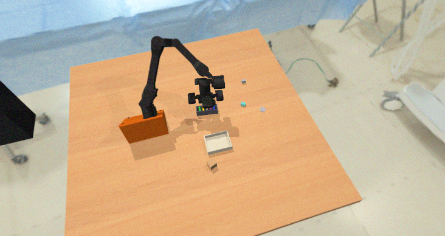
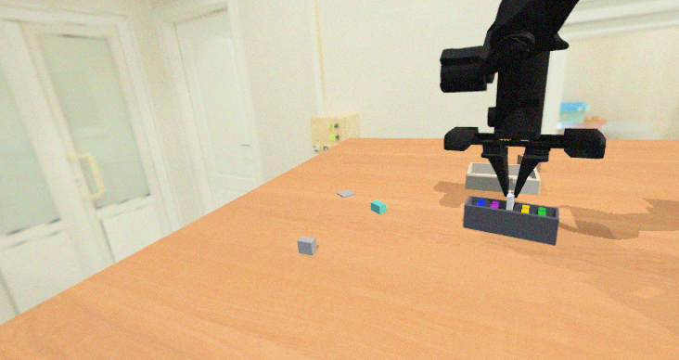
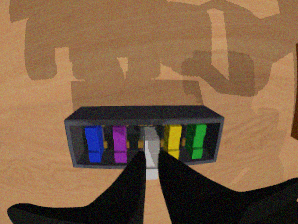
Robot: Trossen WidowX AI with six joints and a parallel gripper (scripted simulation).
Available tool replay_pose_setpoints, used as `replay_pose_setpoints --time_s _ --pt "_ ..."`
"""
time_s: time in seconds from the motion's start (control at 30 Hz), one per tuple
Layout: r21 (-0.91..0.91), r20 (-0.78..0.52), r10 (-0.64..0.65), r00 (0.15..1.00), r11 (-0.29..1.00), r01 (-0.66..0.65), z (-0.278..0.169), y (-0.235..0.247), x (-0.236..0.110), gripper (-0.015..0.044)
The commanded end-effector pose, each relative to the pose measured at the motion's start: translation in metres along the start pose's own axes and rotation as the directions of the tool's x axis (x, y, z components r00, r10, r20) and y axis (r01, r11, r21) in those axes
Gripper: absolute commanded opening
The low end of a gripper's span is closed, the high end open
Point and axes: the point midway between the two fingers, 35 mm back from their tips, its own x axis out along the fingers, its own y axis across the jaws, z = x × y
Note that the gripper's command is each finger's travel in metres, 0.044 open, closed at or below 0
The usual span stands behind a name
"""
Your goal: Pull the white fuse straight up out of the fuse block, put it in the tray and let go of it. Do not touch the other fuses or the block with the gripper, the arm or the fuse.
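The gripper (image 3: 150, 165) is clamped on the white fuse (image 3: 150, 152), its 2 dark fingers pinching it from either side. In the wrist view the fuse stands proud of its neighbours, its lower part still at the middle slot of the fuse block (image 3: 144, 117). The exterior view shows the same – the white fuse (image 2: 509, 200) sits between the fingertips, raised a little above the grey fuse block (image 2: 510, 222), with the gripper (image 2: 510, 192) pointing straight down.

4 other fuses remain seated in the block: blue (image 3: 95, 144) and purple (image 3: 119, 143) on one side, yellow (image 3: 174, 140) and green (image 3: 198, 141) on the other.

Farther off on the table (image 1: 124, 184), the tray (image 1: 218, 142) lies apart from the block (image 1: 206, 110) – beyond it in the exterior view (image 2: 479, 175). A teal cube (image 2: 377, 207), a grey cube (image 2: 306, 245) and a flat grey tile (image 2: 345, 193) lie well apart to the side. A tan cube (image 1: 211, 165) sits just past the tray, and the arm's orange base (image 1: 144, 127) stands near the table's other side.
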Motion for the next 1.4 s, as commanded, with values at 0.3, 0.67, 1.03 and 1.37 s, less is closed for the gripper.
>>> replay_pose_setpoints --time_s 0.3,0.67,1.03,1.37 --pt "-0.005 0.004 0.005 1.000 1.000 -0.005 0.000 0.002 -0.008 0.0000" --pt "-0.005 0.003 0.004 1.000 1.000 -0.004 0.000 0.001 -0.013 0.0000" --pt "-0.004 0.003 0.004 1.000 1.000 -0.004 0.000 0.001 -0.020 0.0000" --pt "-0.004 0.003 0.004 1.000 1.000 -0.004 0.000 0.001 -0.035 0.0000"
